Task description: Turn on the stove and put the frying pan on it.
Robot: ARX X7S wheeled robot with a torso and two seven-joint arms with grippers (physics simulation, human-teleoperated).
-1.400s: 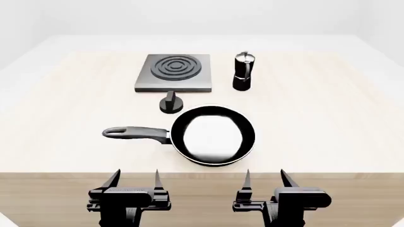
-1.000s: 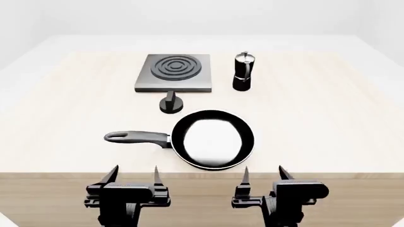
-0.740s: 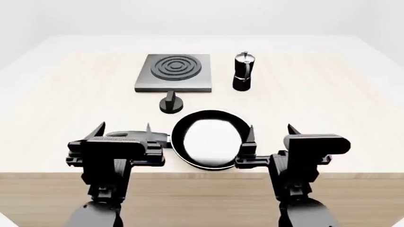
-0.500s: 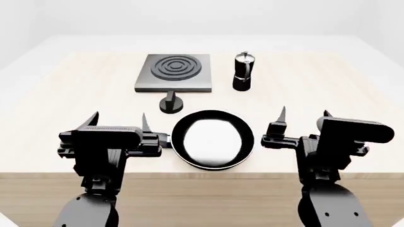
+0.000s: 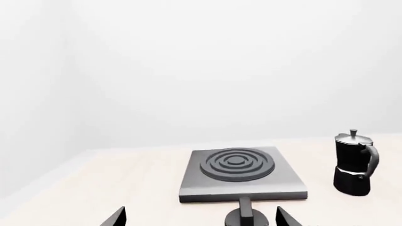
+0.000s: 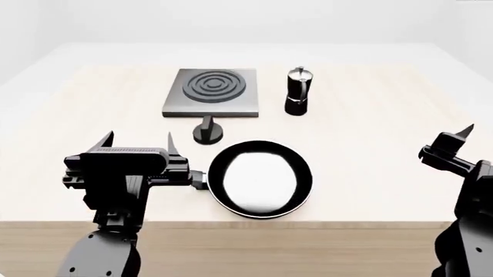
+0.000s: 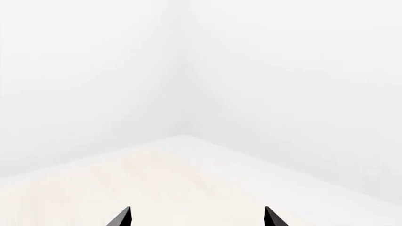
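Over pale wood table [image 6: 370, 115], left end effector [image 6: 137, 141] (prongs apart) faces stove [image 6: 209, 92]; right end effector [image 7: 196, 217] likewise spread.

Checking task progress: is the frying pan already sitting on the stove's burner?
No: in the head view the frying pan lies on the table nearer the robot, apart from the stove.

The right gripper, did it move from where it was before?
Yes. The right gripper swung out to the robot's right, away from the frying pan, and now sits near the head view's right edge.
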